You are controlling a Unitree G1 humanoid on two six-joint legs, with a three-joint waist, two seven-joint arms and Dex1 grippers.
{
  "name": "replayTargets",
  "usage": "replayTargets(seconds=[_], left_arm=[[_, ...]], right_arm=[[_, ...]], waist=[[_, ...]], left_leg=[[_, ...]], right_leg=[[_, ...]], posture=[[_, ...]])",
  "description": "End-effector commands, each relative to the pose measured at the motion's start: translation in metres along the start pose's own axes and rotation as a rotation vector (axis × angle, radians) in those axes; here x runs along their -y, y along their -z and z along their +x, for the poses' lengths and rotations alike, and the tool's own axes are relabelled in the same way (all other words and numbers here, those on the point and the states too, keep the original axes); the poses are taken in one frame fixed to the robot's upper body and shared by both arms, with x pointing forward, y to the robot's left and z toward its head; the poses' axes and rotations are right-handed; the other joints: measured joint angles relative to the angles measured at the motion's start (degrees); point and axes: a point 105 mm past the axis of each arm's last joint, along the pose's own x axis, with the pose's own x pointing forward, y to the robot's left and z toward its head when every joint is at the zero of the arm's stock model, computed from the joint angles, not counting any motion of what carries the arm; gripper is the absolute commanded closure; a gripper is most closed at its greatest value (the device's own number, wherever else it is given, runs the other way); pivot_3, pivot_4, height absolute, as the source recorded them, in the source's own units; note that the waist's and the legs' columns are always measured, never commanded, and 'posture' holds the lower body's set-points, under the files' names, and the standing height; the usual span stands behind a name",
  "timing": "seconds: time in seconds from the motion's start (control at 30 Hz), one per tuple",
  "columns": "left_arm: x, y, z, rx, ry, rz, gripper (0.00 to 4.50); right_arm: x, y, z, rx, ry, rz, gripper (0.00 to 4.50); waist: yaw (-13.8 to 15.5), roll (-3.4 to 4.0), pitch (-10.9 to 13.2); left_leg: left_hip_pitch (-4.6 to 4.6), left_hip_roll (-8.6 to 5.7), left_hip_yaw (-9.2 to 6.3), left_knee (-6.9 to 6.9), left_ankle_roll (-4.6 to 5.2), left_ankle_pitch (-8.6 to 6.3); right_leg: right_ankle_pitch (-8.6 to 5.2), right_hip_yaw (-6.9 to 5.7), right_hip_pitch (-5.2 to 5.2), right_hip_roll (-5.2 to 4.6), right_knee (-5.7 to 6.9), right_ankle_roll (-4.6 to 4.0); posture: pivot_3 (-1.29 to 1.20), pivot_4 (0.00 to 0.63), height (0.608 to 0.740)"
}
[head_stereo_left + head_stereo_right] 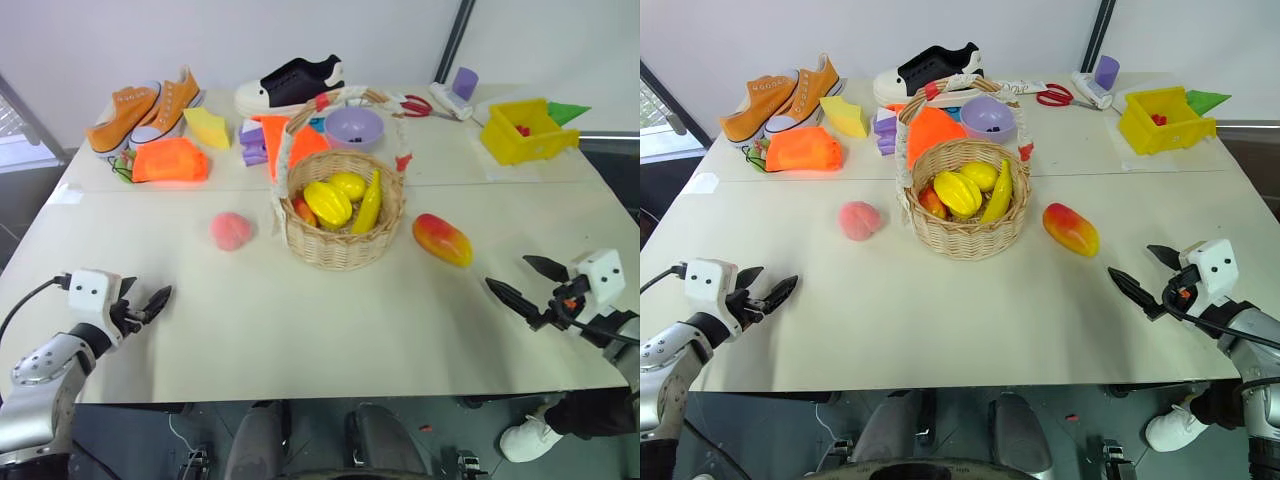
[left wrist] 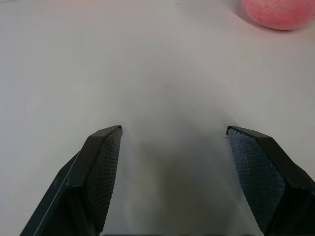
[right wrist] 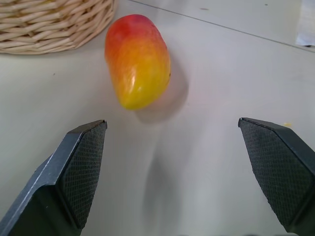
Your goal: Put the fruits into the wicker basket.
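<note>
I keep both tools spread and empty: right tool (image 1: pixel 1148 279) faces the mango (image 3: pixel 138 60), left tool (image 1: pixel 148 303) aims toward the peach (image 1: pixel 231 231), both beside the wicker basket (image 1: pixel 341 245).

On the wide pale table (image 1: pixel 300 340), the round tan woven wicker basket (image 1: pixel 340 240) with its tall arched red-and-white-wrapped handle stands near the middle, holding the yellow banana (image 1: pixel 369 205) and yellow lemon-like fruits (image 1: pixel 330 200). The small round pink peach-like fruit (image 1: pixel 231 231) lies just to the basket's left, the larger oval red-to-yellow mango (image 1: pixel 442 240) just to its right, neither touching it. Behind the basket sits the lavender bowl (image 1: pixel 355 128); the black-and-white sneaker (image 1: pixel 290 84) lies farther back. The pair of orange sneakers (image 1: pixel 145 108) rests at the far left, the yellow plastic bin (image 1: pixel 527 130) at the far right.
</note>
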Motion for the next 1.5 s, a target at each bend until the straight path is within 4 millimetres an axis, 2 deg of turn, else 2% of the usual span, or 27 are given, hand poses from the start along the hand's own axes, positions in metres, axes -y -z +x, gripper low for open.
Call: replayTargets(seconds=[0.03,0.27,0.47,0.57,0.7,0.8,0.93,1.13,1.3,1.4,1.5], left_arm=[[-0.007,-0.012,-0.001,0.037,-0.032,0.038,0.83],[-0.008,-0.017,0.001,0.041,-0.039,0.038,0.83],[0.003,-0.031,0.005,0.085,0.01,0.053,0.83],[0.015,-0.04,0.008,0.113,0.074,0.053,0.04],[0.034,-0.055,0.014,0.135,0.167,0.109,0.04],[0.045,-0.067,0.032,0.139,0.241,0.19,0.04],[0.053,-0.076,0.059,0.135,0.295,0.23,0.04],[0.061,-0.079,0.091,0.114,0.342,0.29,0.04],[0.062,-0.078,0.104,0.114,0.351,0.297,0.04],[0.064,-0.08,0.108,0.13,0.358,0.286,0.04],[0.065,-0.081,0.11,0.142,0.359,0.286,0.9]], right_arm=[[-0.002,-0.014,0.003,0.034,-0.012,-0.041,0.04],[-0.007,-0.022,0.008,0.047,-0.029,-0.048,0.04],[-0.009,-0.025,0.007,0.056,-0.046,-0.06,0.04],[-0.011,-0.028,0.008,0.07,-0.07,-0.072,0.0],[-0.035,-0.037,0.005,0.072,-0.221,-0.062,0.0],[-0.065,-0.045,0.004,0.054,-0.381,-0.074,0.0],[-0.087,-0.053,0.005,0.052,-0.473,-0.104,0.0],[-0.101,-0.057,0.002,0.071,-0.524,-0.129,0.0],[-0.109,-0.049,-0.003,0.066,-0.529,-0.132,0.0],[-0.116,-0.051,-0.006,0.084,-0.542,-0.138,0.0],[-0.12,-0.054,-0.006,0.093,-0.548,-0.149,0.0]], waist=[[0.0,0.0,0.0],[0.0,0.0,0.0],[0.1,0.0,0.0],[0.1,0.0,0.0],[0.1,0.0,0.0],[0.1,-0.02,0.0],[0.2,-0.04,0.0],[0.1,-0.07,0.0],[0.2,-0.14,0.0],[0.0,-0.14,0.0],[0.0,-0.15,0.0]], left_leg=[[0.0,0.0,0.0,0.0,0.0,0.0],[0.0,0.0,0.0,0.0,0.0,0.0],[0.0,0.0,0.0,0.0,0.0,0.0],[0.0,-0.01,0.0,0.01,0.0,0.0],[-0.01,-0.01,0.0,0.01,0.0,0.0],[0.01,-0.01,-0.01,0.0,0.0,0.0],[0.0,-0.02,-0.01,0.03,0.01,0.0],[-0.01,-0.03,-0.01,0.04,0.01,0.01],[-0.02,-0.03,-0.02,0.05,0.01,0.01],[-0.03,-0.05,-0.01,0.06,0.01,0.01],[-0.02,-0.04,-0.01,0.09,0.01,0.01]], right_leg=[[0.0,0.0,0.0,0.0,0.0,0.0],[0.0,0.0,0.0,0.0,0.0,0.01],[0.0,0.0,0.0,0.01,0.0,0.01],[0.0,-0.01,0.0,0.01,0.0,0.01],[0.01,0.0,0.01,0.01,0.0,0.01],[0.0,-0.01,0.01,0.05,0.02,0.01],[0.01,-0.02,0.04,0.06,0.0,0.02],[0.02,-0.02,0.02,0.13,0.01,0.03],[0.02,-0.03,0.02,0.13,0.01,0.04],[0.03,-0.02,0.02,0.12,0.01,0.06],[0.05,-0.02,0.02,0.12,0.04,0.1]], posture=[[0.0,0.15,0.733],[0.0,0.15,0.733],[0.0,0.15,0.733],[0.0,0.15,0.733],[0.0,0.15,0.733],[0.0,0.15,0.733],[0.0,0.15,0.733],[0.0,0.15,0.733],[0.0,0.15,0.733],[0.0,0.15,0.733],[0.0,0.15,0.733]])
